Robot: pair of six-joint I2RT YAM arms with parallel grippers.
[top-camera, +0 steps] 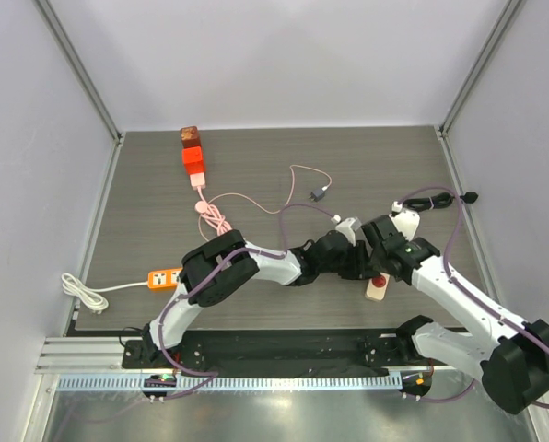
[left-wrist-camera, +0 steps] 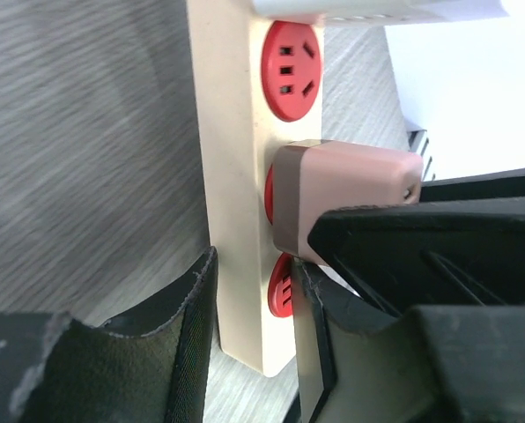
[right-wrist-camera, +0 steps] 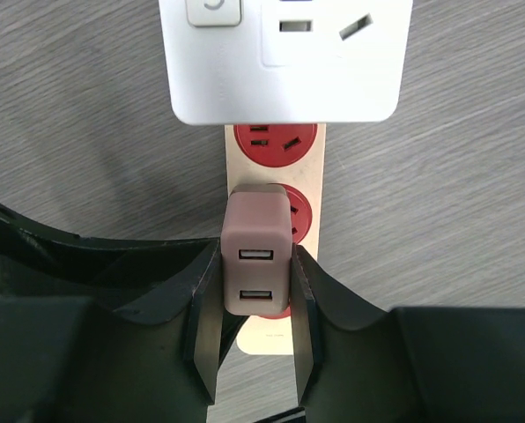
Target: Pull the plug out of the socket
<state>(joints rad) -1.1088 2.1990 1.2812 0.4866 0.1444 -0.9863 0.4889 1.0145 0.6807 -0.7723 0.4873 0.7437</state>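
Black jaws of the right gripper are pinching the dusty-pink plug by its two flanks, squarely, likely so it draws straight out. The plug is sitting flush in the middle red socket of the cream power strip. The left gripper is straddling the strip's near end, its jaws pressing on both sides, seemingly bracing it against the pull. Beyond, a white adapter is occupying the far end. The grey wood-grain surface is carrying it all. Two USB ports are showing on the plug, and no lettering is reading anywhere.
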